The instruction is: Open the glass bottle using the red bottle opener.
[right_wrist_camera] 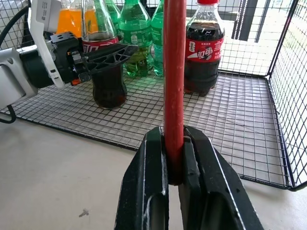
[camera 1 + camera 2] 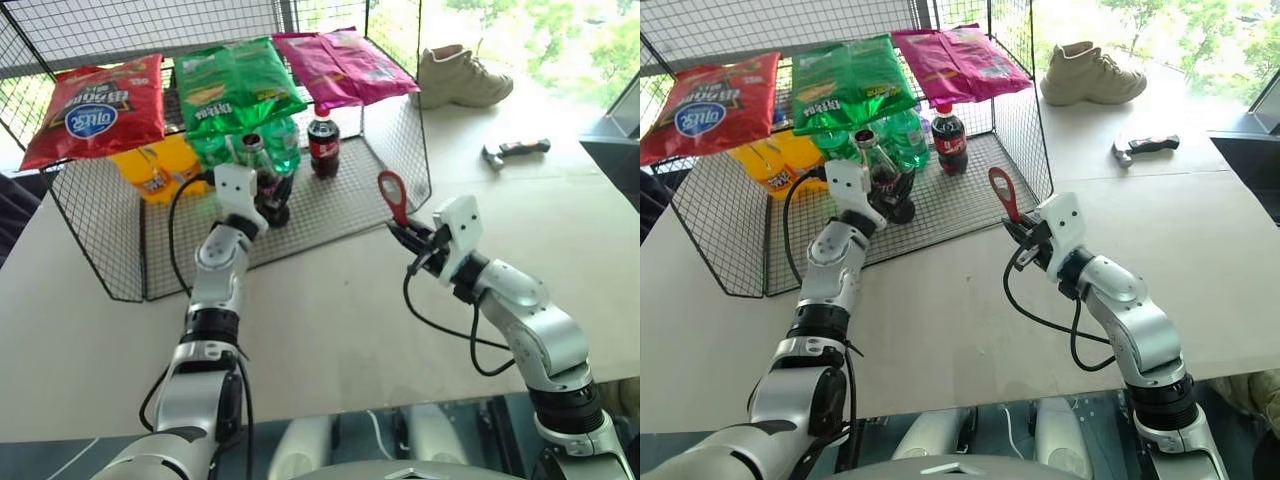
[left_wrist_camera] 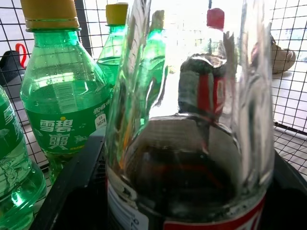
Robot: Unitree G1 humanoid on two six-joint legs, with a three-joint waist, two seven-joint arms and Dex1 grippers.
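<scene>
Pale worktop [image 2: 340, 320] lying in daylight. Black wire rack [image 2: 395, 150] standing on it, far side. Green foliage [image 2: 560, 35] showing bright through glass beyond the worktop's far edge.

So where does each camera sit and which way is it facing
Left eye, right eye: on the head, looking forward and down at the wire rack on the table; both arms show.
Left wrist: along the left gripper, close on the glass bottle, green bottles behind.
Right wrist: along the right gripper, shut on the opener, facing the rack; the left gripper shows around the glass bottle.
Shared: the glass bottle and the plastic cola bottle.
</scene>
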